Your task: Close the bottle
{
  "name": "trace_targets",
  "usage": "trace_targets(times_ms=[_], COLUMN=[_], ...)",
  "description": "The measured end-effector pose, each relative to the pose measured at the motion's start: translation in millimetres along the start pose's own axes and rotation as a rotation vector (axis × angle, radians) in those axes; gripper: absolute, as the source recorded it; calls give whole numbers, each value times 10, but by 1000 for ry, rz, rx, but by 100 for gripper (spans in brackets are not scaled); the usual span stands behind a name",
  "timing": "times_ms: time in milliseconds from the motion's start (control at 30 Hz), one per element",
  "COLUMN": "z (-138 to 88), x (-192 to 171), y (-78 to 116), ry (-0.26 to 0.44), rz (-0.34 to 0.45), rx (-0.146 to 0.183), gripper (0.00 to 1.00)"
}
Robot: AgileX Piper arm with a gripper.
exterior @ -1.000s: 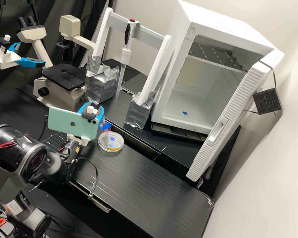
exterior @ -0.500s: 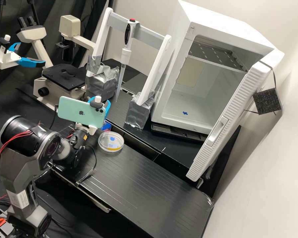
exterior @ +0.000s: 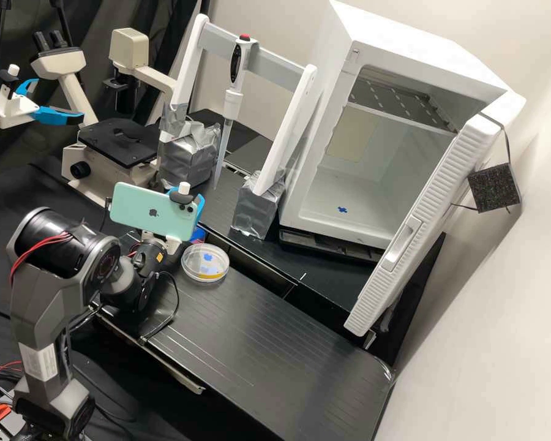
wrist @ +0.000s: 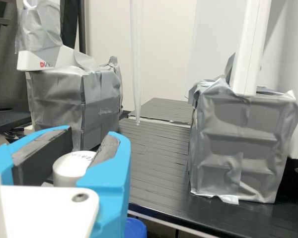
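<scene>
From where I stand, the biggest thing is the open white incubator (exterior: 386,174), well off to the gripper's right and beyond it. The microscope (exterior: 119,142) stands off to its left, and farther out ahead the pipette (exterior: 232,101) hangs between two taped blocks (wrist: 233,136). The gripper (wrist: 89,133) itself has its blue fingers parted about a cap's width, their dark pads to either side of a white cap (wrist: 69,168), and it looks to me to have hold of it. The round dish (exterior: 205,263) lies on the near side of the gripper, and a small blue thing (wrist: 135,228) sits close beside it.

The bottle's body is hidden, so I can't tell whether the cap is on its neck; I'd place the bottle under the fingers. I judge the closing step is in hand. Next calls for keeping the cap level, seating it squarely and twisting until snug; a tilt could cross the threads.
</scene>
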Motion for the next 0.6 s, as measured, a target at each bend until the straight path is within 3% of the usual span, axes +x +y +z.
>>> trace_targets(times_ms=[600], z=[78], x=[-90], y=[6], ry=[-27], rz=[5], rx=[4], gripper=[0])
